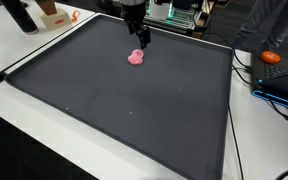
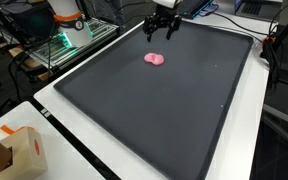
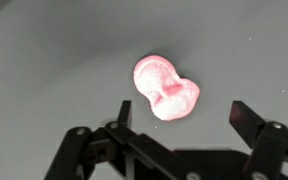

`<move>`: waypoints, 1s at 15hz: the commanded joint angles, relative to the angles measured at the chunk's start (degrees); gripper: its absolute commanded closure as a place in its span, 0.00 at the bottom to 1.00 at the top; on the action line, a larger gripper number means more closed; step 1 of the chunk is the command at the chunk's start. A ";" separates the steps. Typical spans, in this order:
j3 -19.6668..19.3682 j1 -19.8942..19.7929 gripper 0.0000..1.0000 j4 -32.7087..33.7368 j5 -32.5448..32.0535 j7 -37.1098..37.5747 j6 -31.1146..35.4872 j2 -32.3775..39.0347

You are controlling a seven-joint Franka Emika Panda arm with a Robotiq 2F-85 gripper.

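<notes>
A small pink lumpy object [image 1: 136, 57] [image 2: 155, 59] lies on the dark grey mat [image 1: 124, 110] [image 2: 174, 110] toward its far side. My gripper [image 1: 141, 36] [image 2: 161, 30] hangs just above and behind it, open, with nothing between its fingers. In the wrist view the pink object [image 3: 167, 88] sits just beyond the two black fingertips, slightly left of the gap's middle, and my gripper [image 3: 184, 116] stands wide apart on either side. It does not touch the object.
The white table [image 1: 259, 130] surrounds the mat. An orange item [image 1: 272, 57] and cables lie beside the mat. A cardboard box [image 2: 9, 152] sits near a table corner. Electronics with green lights [image 2: 62, 42] stand beyond the mat's edge.
</notes>
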 commanded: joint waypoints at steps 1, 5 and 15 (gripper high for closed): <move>-0.44 -0.93 0.00 -4.95 6.83 4.12 6.69 -0.74; -0.69 -0.84 0.00 -8.97 9.54 7.50 16.72 -0.57; -2.41 0.37 0.00 -13.69 5.74 14.36 25.16 1.13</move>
